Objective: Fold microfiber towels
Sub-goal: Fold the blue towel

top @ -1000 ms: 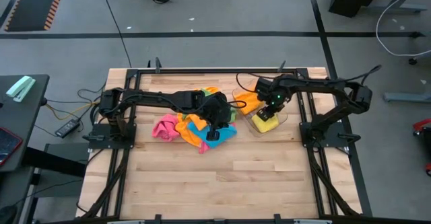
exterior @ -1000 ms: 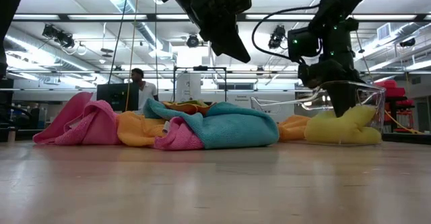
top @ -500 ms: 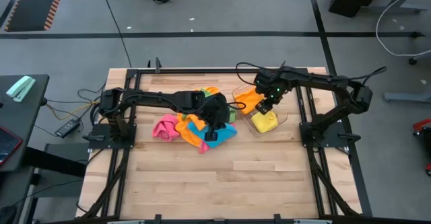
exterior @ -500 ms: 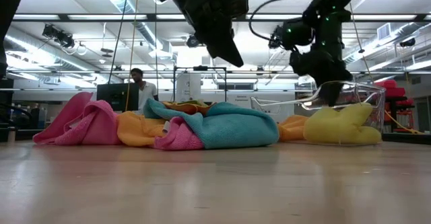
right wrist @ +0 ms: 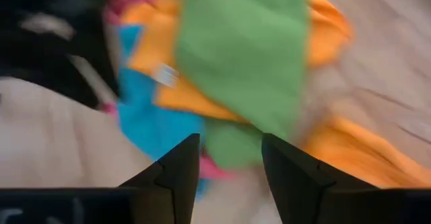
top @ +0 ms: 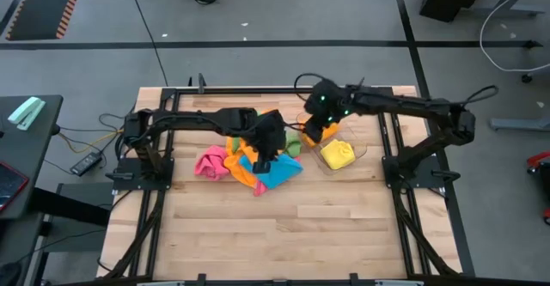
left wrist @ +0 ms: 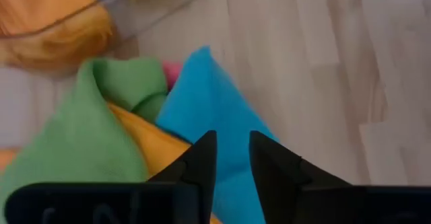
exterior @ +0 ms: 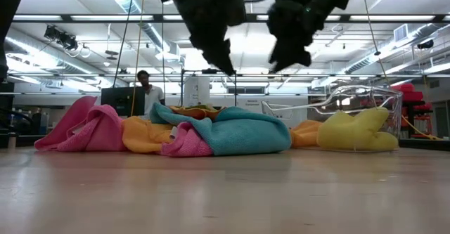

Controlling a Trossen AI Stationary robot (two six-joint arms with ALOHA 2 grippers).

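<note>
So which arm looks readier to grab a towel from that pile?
Probably the left. Its gripper hangs over the towel pile, jaws parted above the blue towel; the right gripper sits beside the pile.

The towels (top: 249,161) lay unfolded in a crumpled heap on the table, toward its far edge and near the middle: pink (top: 209,163) at the left, orange (top: 244,171) and blue (top: 277,172) overlapping beside it, green (top: 292,145) at the far right of the heap. A yellow towel (top: 338,154) lay bunched apart, to the right, an orange one (top: 316,132) just behind it.
</note>
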